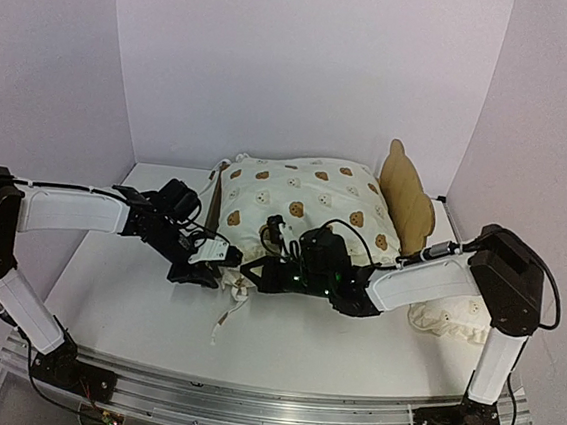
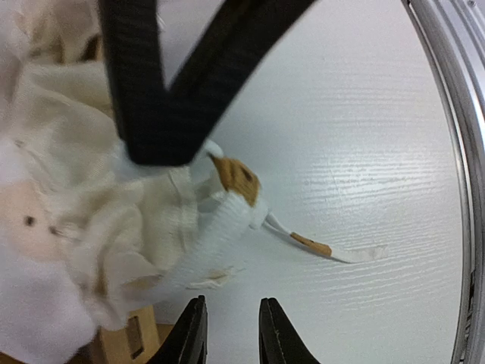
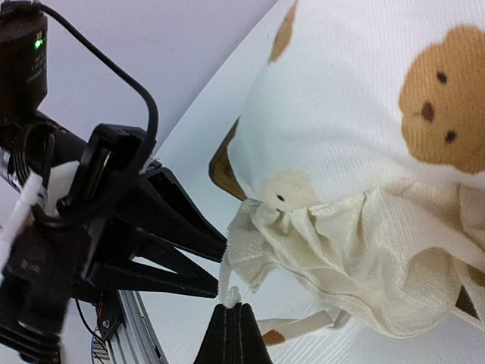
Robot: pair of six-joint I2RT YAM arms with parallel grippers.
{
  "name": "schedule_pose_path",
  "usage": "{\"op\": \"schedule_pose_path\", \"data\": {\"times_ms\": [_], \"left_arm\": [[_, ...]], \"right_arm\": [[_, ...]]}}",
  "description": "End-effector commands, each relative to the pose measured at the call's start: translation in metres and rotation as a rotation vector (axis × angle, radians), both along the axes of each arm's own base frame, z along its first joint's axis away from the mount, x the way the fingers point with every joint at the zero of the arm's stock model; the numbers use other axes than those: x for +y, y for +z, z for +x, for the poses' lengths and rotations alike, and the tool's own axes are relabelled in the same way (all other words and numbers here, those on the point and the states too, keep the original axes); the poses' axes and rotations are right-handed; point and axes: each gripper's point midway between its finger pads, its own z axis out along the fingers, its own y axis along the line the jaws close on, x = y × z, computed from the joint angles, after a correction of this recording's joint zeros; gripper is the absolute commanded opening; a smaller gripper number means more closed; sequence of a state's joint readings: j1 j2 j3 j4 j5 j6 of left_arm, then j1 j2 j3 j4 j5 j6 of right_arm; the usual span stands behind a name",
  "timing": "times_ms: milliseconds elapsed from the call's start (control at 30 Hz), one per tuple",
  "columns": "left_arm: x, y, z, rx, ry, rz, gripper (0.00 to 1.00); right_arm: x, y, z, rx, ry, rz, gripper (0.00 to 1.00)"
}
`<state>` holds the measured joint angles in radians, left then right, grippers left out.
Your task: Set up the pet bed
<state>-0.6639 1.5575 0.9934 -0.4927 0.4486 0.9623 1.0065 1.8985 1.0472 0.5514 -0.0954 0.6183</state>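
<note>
The cushion point(image 1: 305, 203) is showing brown bear faces on cream; at its three o'clock the pet bed point(image 1: 406, 196) is showing tan plywood; the table point(image 1: 135, 299) is gleaming white

The light plywood pet bed point(image 1: 407, 189) sits toward the back of the table point(image 1: 125, 298), bear-eared headboard point(image 1: 409, 213) upright at its right.

The setting was a robotics laboratory test cell. A flat white table point(image 1: 135, 299) was enclosed on three sides by plain pale lilac wall panels point(image 1: 308, 64). A black-and-white jointed left robot arm point(image 1: 63, 209) and a matching right robot arm point(image 1: 438, 278) were bolted to a ribbed aluminium rail point(image 1: 265, 407) at the near edge. Loose black cables point(image 1: 347, 227) were exposed.
</note>
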Motion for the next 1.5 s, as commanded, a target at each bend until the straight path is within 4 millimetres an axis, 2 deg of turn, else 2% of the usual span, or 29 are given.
{"op": "schedule_pose_path", "data": {"times_ms": [0, 133, 267, 400, 767, 967, 1067, 1167, 1200, 1267, 1400, 1467], "left_arm": [[-0.025, 0.081, -0.001, 0.01, 0.005, -0.235, 0.27], [-0.035, 0.096, -0.004, 0.095, 0.031, -0.305, 0.3], [-0.035, 0.091, -0.008, 0.187, 0.066, -0.319, 0.34], [-0.033, 0.08, -0.003, 0.278, 0.144, -0.312, 0.34], [-0.041, 0.076, 0.007, 0.331, 0.207, -0.366, 0.46], [-0.042, 0.067, 0.01, 0.34, 0.224, -0.365, 0.4], [-0.043, 0.07, 0.012, 0.33, 0.224, -0.374, 0.3], [-0.044, 0.073, 0.015, 0.318, 0.231, -0.379, 0.14], [-0.044, 0.073, 0.016, 0.314, 0.236, -0.378, 0.07], [-0.042, 0.074, 0.02, 0.301, 0.258, -0.375, 0.0], [-0.037, 0.073, 0.028, 0.273, 0.305, -0.362, 0.0], [-0.036, 0.073, 0.027, 0.266, 0.302, -0.363, 0.0]], "right_arm": [[0.005, 0.042, 0.001, -0.117, 0.023, 0.035, 0.0], [0.009, 0.063, 0.006, -0.173, 0.014, 0.065, 0.0], [0.009, 0.08, 0.011, -0.211, -0.011, 0.097, 0.0], [0.008, 0.093, 0.014, -0.234, -0.027, 0.123, 0.0], [0.015, 0.099, 0.014, -0.23, -0.012, 0.153, 0.0], [0.017, 0.105, 0.013, -0.239, -0.008, 0.17, 0.0], [0.017, 0.101, 0.013, -0.233, -0.002, 0.165, 0.0], [0.016, 0.094, 0.013, -0.226, -0.005, 0.154, 0.0], [0.017, 0.09, 0.012, -0.218, -0.001, 0.145, 0.0], [0.015, 0.076, 0.013, -0.193, -0.005, 0.111, 0.0], [-0.004, 0.028, 0.013, -0.11, -0.101, -0.064, 0.26], [-0.008, 0.01, -0.001, -0.138, -0.103, -0.149, 0.38]]}}
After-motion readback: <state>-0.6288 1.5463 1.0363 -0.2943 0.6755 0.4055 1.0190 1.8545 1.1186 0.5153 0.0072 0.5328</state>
